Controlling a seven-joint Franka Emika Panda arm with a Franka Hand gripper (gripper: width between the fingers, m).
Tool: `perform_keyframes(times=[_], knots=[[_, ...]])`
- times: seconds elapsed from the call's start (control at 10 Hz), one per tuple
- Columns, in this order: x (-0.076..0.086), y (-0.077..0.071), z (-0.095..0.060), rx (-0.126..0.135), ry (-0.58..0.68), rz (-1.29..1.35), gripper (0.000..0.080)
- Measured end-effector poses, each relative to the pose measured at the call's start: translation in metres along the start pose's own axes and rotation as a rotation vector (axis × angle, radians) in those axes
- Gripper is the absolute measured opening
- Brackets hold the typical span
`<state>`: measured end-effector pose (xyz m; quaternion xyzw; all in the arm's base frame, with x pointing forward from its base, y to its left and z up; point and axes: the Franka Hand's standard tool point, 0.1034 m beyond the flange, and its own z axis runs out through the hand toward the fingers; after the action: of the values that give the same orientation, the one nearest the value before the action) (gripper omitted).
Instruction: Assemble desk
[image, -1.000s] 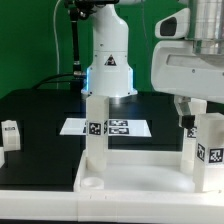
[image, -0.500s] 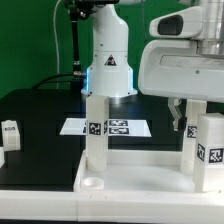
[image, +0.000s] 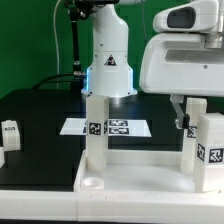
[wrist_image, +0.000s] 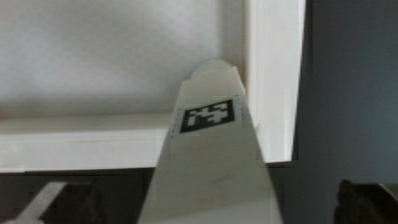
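Desk tabletop at lower frame carries upright legs; gripper hovers over the right front leg, jaws spread. Probably mid-installation; next calls for regrasping and tightening.

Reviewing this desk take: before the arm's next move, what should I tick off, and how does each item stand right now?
1. Tabletop lying flat on the table: ok.
2. Legs standing upright in it: ok; one at the exterior view's left, two at its right.
3. Spare leg lying loose at the exterior view's left: ok.
4. Gripper beside the right-hand legs: open.
5. Leg under the wrist camera fully seated: cannot tell.
6. Marker board uncovered: ok.
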<state>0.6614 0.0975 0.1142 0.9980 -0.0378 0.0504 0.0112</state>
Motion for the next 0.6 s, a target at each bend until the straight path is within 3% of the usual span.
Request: perform_keyframes(times=[0.2, 0.3, 0.4, 0.5, 0.6], knots=[[-0.0001, 0.0012, 0.0006, -0.002, -0.001, -0.018, 0.0626], [-0.0002, 0.0013, 0.0009, -0.002, -0.001, -0.017, 0.0426], [-0.0003, 0.0014, 0.0011, -0.003, -0.001, 0.0, 0.0426], [-0.0004, 0.0014, 0.0013, -0.003, -0.002, 0.024, 0.0288], [-0.0003, 0.0016, 0.0013, -0.003, -0.001, 0.024, 0.0288]])
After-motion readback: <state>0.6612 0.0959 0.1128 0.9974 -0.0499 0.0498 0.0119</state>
